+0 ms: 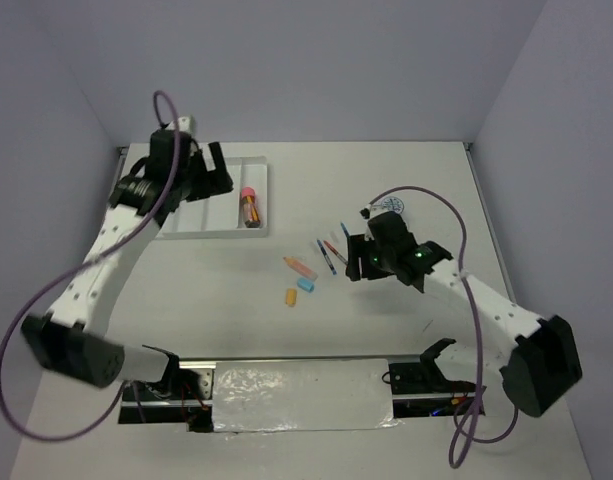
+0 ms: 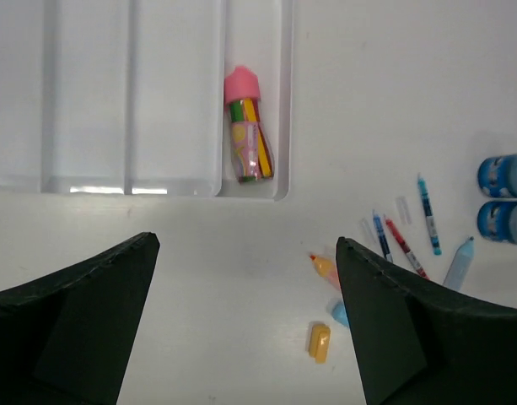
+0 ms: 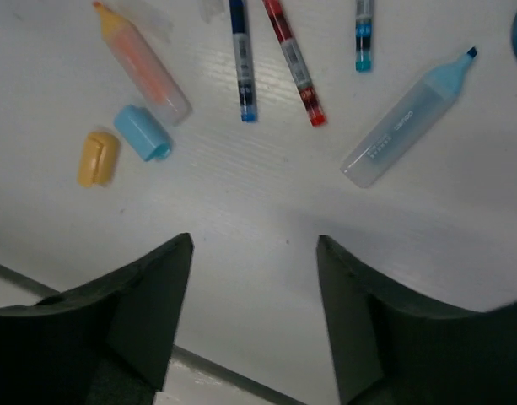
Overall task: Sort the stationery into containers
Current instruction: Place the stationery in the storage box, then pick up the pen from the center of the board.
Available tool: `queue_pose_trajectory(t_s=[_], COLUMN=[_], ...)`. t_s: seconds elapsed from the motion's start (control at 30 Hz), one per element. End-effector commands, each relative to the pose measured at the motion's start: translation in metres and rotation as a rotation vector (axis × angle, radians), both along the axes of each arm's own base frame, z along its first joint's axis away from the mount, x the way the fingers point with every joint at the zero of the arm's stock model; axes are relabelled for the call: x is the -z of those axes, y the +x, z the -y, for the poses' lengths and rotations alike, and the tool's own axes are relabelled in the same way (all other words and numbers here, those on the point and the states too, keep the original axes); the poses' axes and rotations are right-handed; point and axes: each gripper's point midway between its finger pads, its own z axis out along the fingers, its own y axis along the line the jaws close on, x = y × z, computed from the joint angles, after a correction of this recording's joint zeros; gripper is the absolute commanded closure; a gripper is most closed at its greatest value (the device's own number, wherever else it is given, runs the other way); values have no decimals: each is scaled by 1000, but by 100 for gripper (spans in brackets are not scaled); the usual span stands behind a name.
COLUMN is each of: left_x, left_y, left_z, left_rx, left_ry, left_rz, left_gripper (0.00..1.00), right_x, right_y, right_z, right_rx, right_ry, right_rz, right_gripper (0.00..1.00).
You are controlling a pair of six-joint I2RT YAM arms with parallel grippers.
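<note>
The white tray (image 1: 176,222) lies at the far left, with a pink-capped orange piece (image 2: 248,126) in its rightmost compartment. My left gripper (image 2: 245,245) hangs open and empty above the tray's near edge (image 2: 174,190). On the table between the arms lie an orange highlighter (image 3: 140,63), a light-blue cap (image 3: 142,132), a yellow-orange cap (image 3: 98,158), a blue pen (image 3: 239,59), a red pen (image 3: 292,63), a third pen (image 3: 363,34) and a pale blue tube (image 3: 406,118). My right gripper (image 3: 254,240) hovers open just short of them, holding nothing.
Two round blue-lidded tubs (image 2: 504,175) (image 2: 503,221) stand beyond the pens, largely hidden behind the right arm in the top view. The tray's other three compartments hold nothing. The table's near edge shows under the right fingers (image 3: 157,295).
</note>
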Motion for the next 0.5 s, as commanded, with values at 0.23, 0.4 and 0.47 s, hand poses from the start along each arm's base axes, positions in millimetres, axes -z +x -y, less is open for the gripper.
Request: queue_pose_trajectory(t_s=[0.23,0.4,0.47], left_x=[40,56,57], left_y=[-103,-109,-107], left_z=[-75,-86,-86], left_rx=[-188,-239,-228], left_ry=[131,177,178], left_rz=[84,41,39], left_gripper=[1,1,0], right_x=[14,37,43], right_y=[72,85,91], right_z=[-49,-61,-65], right_rx=[-18,-25,-37], right_ry=[-188,-271,-294], right_rz=[-7,-48,-59], right_gripper=[55,55,56])
